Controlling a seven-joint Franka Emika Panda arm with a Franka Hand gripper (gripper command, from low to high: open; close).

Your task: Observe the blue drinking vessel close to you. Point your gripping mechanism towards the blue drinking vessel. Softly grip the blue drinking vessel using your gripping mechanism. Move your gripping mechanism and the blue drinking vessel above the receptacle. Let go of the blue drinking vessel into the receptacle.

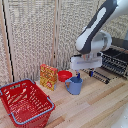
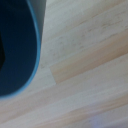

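The blue mug (image 1: 75, 86) stands upright on the wooden table, between the red bowl and the dish rack. My white gripper (image 1: 78, 74) hangs directly over it, with its dark fingers open and still above the mug's rim. The fingers are not closed on the rim. In the wrist view the mug's dark blue wall and rim (image 2: 20, 50) fill one side, very close, and no fingers show. The red mesh basket (image 1: 15, 119) with its blue-grey rim stands on the table at the exterior view's left, apart from the mug.
A small red bowl (image 1: 64, 76) sits just beside the mug, and a yellow-and-red box (image 1: 48, 76) stands beyond it. A dark wire dish rack (image 1: 116, 61) is at the exterior view's right. A slatted screen runs behind everything.
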